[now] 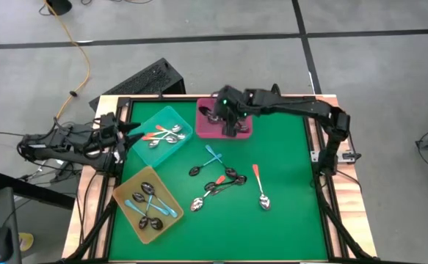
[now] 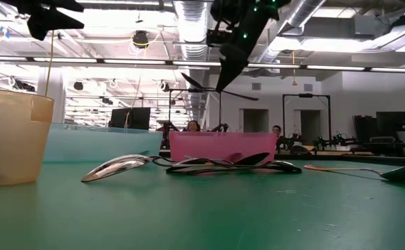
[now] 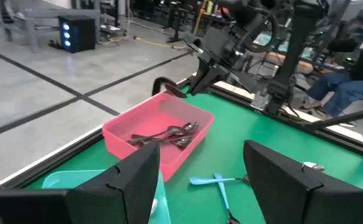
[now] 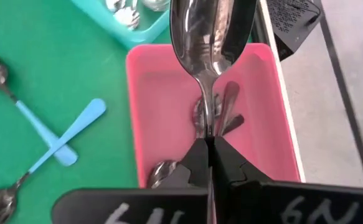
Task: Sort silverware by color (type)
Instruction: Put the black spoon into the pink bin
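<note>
Spoon of dark shiny metal (image 4: 209,37) hangs over the pink plastic tray (image 1: 215,129), pinched tight by the right end effector (image 4: 209,142). Left end effector (image 3: 200,168) waits, fingers apart, beside the teal tray (image 1: 171,116).

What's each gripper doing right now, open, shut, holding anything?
Left gripper: open, empty, at the table's left edge by the teal tray.
Right gripper: shut on a dark metal spoon, above the pink tray.

The green surface (image 1: 287,198) carries three trays: a pink tray (image 1: 225,133) at upper centre of the high view, a teal tray (image 1: 160,136) to its left, and a yellow tray (image 1: 147,203) at lower left. Loose spoons (image 1: 217,183) lie clustered at centre, with one orange-handled spoon (image 1: 260,187) just right of them.
</note>
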